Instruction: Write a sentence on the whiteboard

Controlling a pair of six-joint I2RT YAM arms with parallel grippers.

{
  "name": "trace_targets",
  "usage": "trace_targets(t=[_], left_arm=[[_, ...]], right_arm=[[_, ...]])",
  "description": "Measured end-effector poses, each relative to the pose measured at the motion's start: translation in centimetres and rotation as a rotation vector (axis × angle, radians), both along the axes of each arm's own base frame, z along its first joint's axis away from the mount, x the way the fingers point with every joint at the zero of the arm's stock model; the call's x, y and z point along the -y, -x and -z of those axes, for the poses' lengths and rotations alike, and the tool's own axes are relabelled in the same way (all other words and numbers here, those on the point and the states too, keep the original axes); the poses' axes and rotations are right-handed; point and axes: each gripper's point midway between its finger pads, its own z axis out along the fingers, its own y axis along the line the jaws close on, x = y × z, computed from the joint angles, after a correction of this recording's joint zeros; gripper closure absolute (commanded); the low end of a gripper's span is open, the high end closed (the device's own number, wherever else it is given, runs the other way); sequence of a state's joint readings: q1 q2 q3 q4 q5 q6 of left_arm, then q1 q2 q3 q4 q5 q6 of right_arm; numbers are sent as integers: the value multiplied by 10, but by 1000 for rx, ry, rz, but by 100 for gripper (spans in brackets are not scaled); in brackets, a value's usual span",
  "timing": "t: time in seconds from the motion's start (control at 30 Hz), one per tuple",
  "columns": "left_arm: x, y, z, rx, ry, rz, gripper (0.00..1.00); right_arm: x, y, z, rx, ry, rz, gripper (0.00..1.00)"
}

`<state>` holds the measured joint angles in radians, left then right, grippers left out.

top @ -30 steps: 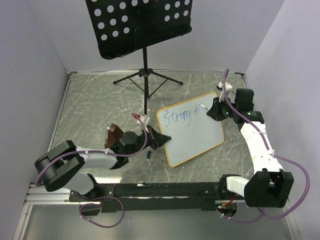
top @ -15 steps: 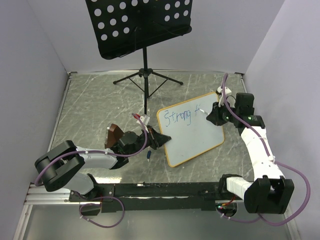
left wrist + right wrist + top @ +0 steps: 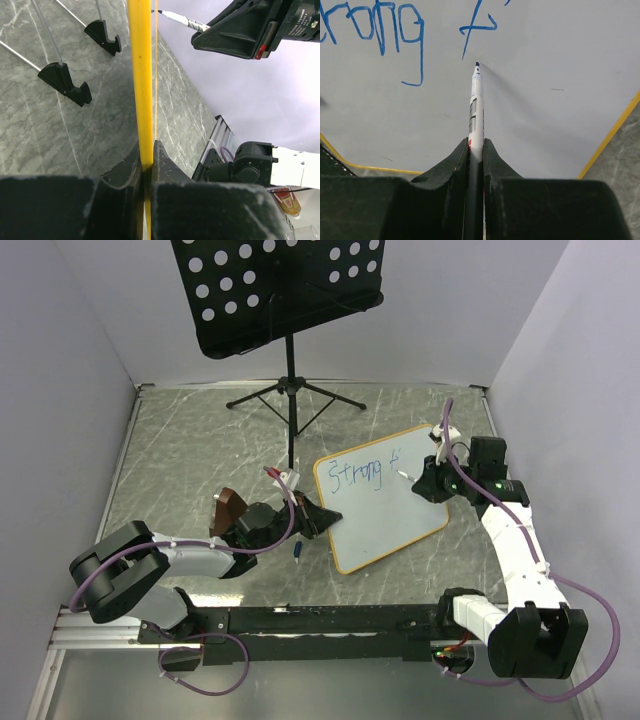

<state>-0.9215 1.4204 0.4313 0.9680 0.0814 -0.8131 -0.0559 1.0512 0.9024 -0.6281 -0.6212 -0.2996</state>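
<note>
The whiteboard (image 3: 385,525) stands tilted on the table, its orange frame (image 3: 141,75) edge-on in the left wrist view. My left gripper (image 3: 318,520) is shut on the frame's left edge (image 3: 146,152). Blue writing (image 3: 355,477) reads "Strong", followed by a crossed stroke (image 3: 475,27). My right gripper (image 3: 425,483) is shut on a white marker (image 3: 476,110). The marker's dark tip (image 3: 477,64) sits just below that stroke, at or very near the board's surface (image 3: 545,60). From the left wrist, the marker (image 3: 180,19) points at the board.
A black perforated music stand (image 3: 280,290) rises behind the board, its tripod feet (image 3: 65,82) on the marbled table. A brown block (image 3: 229,508) sits by my left wrist. A small blue cap (image 3: 300,551) lies near the board's lower left corner.
My right gripper has drawn the marker down the board from near its top edge. The stroke after "Strong" was already crossed. The left arm and board stayed still.
</note>
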Motion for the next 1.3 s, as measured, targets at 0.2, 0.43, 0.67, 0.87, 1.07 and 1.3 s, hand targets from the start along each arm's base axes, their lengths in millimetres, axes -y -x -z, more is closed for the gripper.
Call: trace_targets(t=[0.2, 0.43, 0.67, 0.87, 1.07, 1.3], left_arm=[[0, 0, 0, -1, 0, 0, 99], [0, 0, 0, 0, 0, 0, 99], [0, 0, 0, 0, 1, 0, 99], [0, 0, 0, -3, 2, -1, 99], [0, -1, 0, -3, 3, -2, 99], [-3, -1, 2, -17, 12, -8, 99]], right_arm=[[0, -10, -11, 22, -14, 17, 100], [2, -31, -26, 70, -23, 41, 100], [3, -39, -24, 57, -28, 55, 100], [3, -40, -22, 52, -29, 57, 100], [3, -38, -20, 50, -22, 48, 100], [2, -22, -3, 16, -11, 27, 100]])
